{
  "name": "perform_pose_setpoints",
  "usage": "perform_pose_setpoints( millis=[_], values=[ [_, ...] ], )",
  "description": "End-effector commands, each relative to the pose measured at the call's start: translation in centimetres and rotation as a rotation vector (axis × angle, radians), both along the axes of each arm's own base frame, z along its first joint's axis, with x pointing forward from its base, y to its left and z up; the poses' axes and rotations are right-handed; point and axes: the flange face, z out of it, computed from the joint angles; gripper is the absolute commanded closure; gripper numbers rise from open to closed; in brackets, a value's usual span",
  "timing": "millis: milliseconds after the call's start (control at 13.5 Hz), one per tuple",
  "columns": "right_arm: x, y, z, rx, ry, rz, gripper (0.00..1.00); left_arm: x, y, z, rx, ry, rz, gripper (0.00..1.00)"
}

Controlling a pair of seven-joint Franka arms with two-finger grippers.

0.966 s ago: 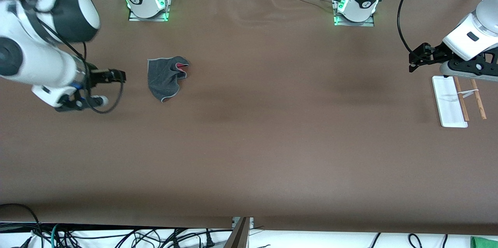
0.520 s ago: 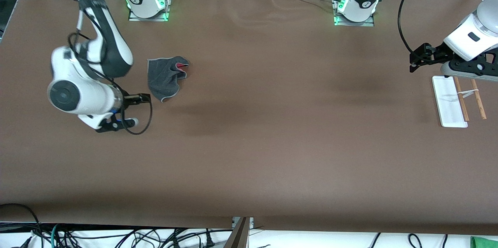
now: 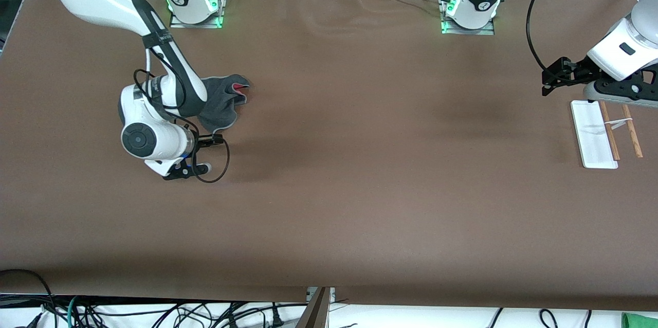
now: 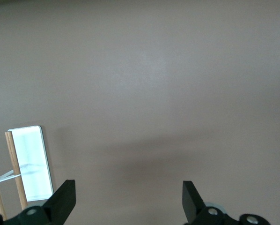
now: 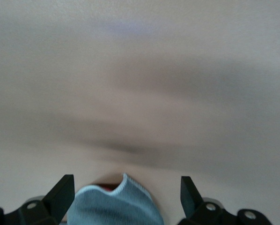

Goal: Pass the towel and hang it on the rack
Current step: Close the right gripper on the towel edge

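Observation:
The towel [image 3: 226, 104] lies crumpled on the brown table, dark grey with pale edging and a red fold showing; the right arm's hand [image 3: 154, 138] covers part of it. In the right wrist view my right gripper [image 5: 126, 194] is open, and the towel's [image 5: 114, 208] edge shows between its fingers, below them. The rack [image 3: 591, 138] stands at the left arm's end of the table, a white base with two wooden rods [image 3: 611, 135]. My left gripper [image 4: 126, 199] is open over bare table beside the rack [image 4: 32, 164], and that arm waits.
Both arm bases [image 3: 195, 4] [image 3: 470, 9] stand along the table's edge farthest from the front camera. A black cable loop [image 3: 213, 163] hangs from the right wrist. Cables and a green cloth scrap [image 3: 640, 320] lie off the table's near edge.
The right arm has swung in from its end of the table and now hangs over the towel, hiding part of it. The towel, rack and left arm have not moved.

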Motion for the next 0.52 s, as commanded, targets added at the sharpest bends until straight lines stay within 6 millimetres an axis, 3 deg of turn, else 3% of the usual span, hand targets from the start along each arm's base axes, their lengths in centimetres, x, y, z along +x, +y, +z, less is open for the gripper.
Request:
perform_pose_setpoints(
  millis=[0,446],
  values=[
    [-1.2,0.6,-1.0,-0.015,-0.008,0.012,0.0,0.3,0.1,0.5,-0.013,0.006,-0.003,0.0],
    [-3.5,1.0,-3.7,-0.06,0.028,0.078,0.0,0.3,0.2,0.5,-0.013,0.006,-0.003,0.0]
  ],
)
